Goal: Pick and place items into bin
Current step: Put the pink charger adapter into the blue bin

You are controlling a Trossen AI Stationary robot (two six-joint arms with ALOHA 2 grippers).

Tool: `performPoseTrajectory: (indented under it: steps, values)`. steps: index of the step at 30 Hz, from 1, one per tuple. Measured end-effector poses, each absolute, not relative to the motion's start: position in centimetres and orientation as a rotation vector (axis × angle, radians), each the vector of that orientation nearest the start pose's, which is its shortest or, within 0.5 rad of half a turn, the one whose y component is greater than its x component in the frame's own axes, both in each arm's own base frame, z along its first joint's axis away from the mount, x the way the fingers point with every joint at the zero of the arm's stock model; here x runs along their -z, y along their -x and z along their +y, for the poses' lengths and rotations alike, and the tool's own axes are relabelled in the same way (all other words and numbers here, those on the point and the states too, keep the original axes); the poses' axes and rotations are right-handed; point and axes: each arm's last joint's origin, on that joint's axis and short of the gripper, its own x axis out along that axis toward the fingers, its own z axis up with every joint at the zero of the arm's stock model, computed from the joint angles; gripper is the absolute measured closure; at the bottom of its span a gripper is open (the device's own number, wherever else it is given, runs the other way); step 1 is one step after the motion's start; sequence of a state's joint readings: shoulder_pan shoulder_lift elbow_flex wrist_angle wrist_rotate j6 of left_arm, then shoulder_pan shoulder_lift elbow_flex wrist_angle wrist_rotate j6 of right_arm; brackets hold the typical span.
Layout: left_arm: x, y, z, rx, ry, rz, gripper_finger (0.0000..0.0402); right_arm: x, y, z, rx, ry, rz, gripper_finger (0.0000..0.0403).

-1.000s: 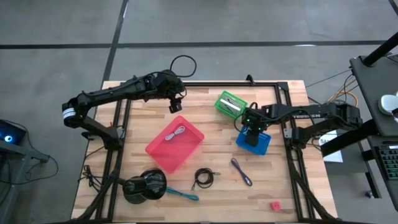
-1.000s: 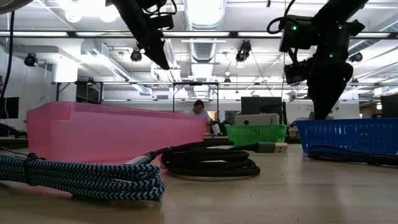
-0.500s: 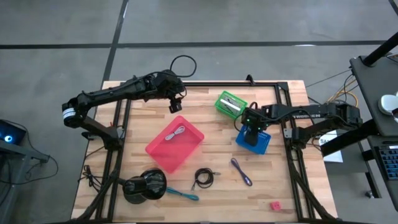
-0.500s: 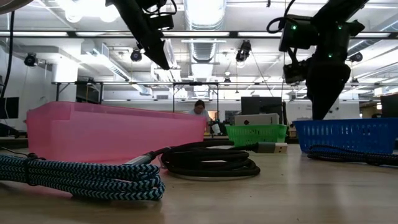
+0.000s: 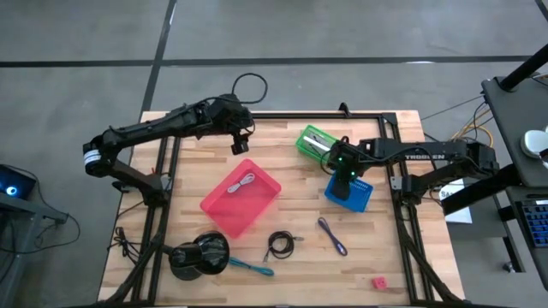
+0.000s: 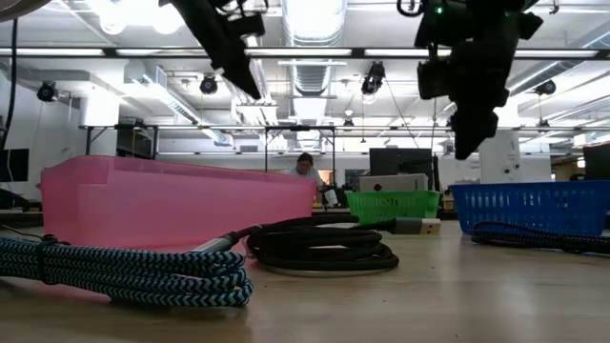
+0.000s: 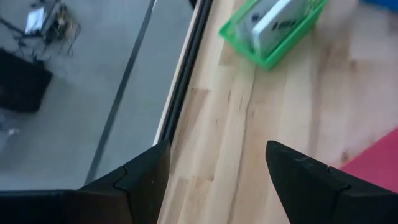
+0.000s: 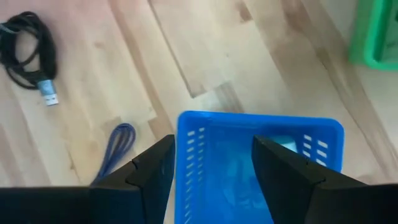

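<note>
My right gripper [image 5: 342, 178] hangs open above the blue bin [image 5: 360, 197], touching nothing; in its wrist view the open fingers [image 8: 214, 146] frame the bin's rim [image 8: 261, 120], and a pale light-blue shape [image 8: 283, 145] lies inside. My left gripper [image 5: 241, 142] waits open in the air beyond the pink bin [image 5: 224, 214], which holds a whitish cord [image 5: 243, 181]. On the table lie a coiled black cord [image 5: 280, 245], a purple cord [image 5: 332, 235], a teal braided cord [image 5: 250, 267] and a red block [image 5: 378, 282].
A green bin [image 5: 315, 143] with a white item stands by the far edge, between the two grippers. A large black round object [image 5: 199, 255] sits near the table's left near corner. Bare wood lies between the pink and blue bins. A person shows far back in the room [image 6: 305, 168].
My right gripper has risen from inside the blue bin to well above its rim and has drifted a little toward the table's left. The left arm and the items on the table have kept still.
</note>
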State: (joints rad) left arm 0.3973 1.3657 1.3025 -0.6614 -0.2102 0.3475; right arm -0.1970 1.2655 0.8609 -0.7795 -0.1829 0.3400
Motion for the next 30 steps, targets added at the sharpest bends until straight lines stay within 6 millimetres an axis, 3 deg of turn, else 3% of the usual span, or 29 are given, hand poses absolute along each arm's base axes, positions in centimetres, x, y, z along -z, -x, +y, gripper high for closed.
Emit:
performPoseTrajectory:
  steps: [5, 8, 11, 15, 19, 30]
  values:
    - [-36.5, -24.0, 10.2, -0.317, -0.222, 0.695, 0.0155, -22.9, -22.6, -3.0, 0.198, -0.467, 1.15, 0.0204]
    - [-38.0, -21.7, 9.0, -0.257, -0.222, 0.589, 0.0155, -22.8, -22.6, -2.3, 0.193, -0.428, 1.159, 0.0205]
    - [-38.2, -19.0, 7.7, -0.231, -0.231, 0.487, 0.0155, -22.6, -22.6, -1.7, 0.193, -0.392, 1.169, 0.0205]
    - [-37.1, -15.7, 6.3, -0.254, -0.235, 0.359, 0.0155, -22.6, -22.6, -0.8, 0.193, -0.353, 1.169, 0.0204]
    - [-35.6, -13.6, 5.4, -0.294, -0.224, 0.145, 0.0155, -22.6, -22.6, -0.2, 0.176, -0.343, 1.171, 0.0206]
    - [-28.3, -11.6, 4.6, -0.308, -0.123, 0.028, 0.0155, -22.6, -22.5, 1.8, 0.205, -0.449, 1.181, 0.0219]
